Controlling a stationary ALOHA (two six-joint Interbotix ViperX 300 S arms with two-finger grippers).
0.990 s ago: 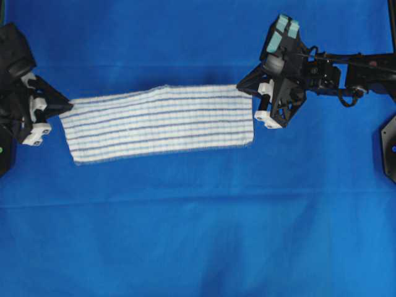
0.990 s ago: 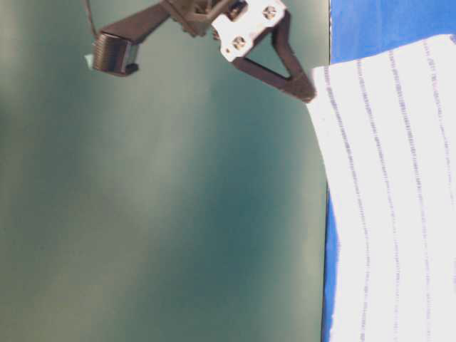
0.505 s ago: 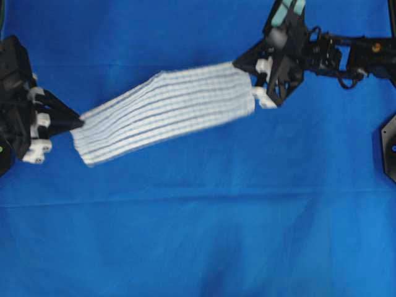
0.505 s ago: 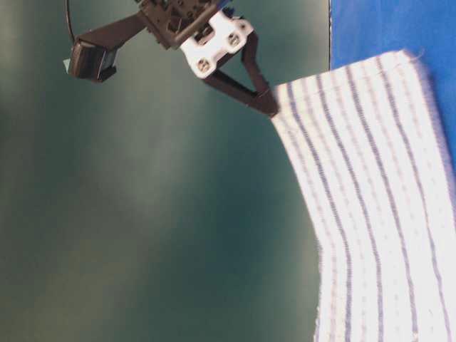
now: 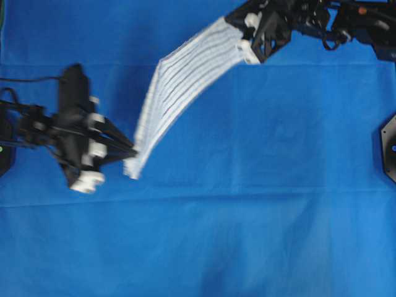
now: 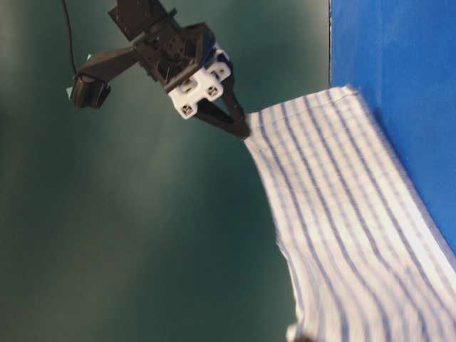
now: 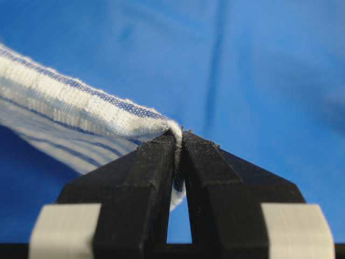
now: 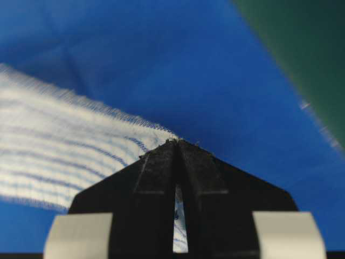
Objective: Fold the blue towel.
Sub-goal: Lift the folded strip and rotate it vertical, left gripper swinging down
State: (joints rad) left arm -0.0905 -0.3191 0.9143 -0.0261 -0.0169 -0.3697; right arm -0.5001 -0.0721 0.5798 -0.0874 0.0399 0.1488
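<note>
Coarse woven cloth towel; matt black plastic end effector fingers.

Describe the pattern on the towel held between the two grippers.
The towel is white with thin blue and paler blue stripes; clearest in the table-level view.

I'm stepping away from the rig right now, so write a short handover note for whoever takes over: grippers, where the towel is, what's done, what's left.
Left gripper: shut on one corner of the blue towel, low on the left in the overhead view.
Right gripper: shut on the opposite end, at the top edge of that view.
Towel: stretched between the two grippers in a curved, twisted band above the blue sheet; whether any part touches the sheet cannot be told.
Done: both ends gripped and lifted.
Left: no finished fold shows yet; lay it down folded, then release.
</note>
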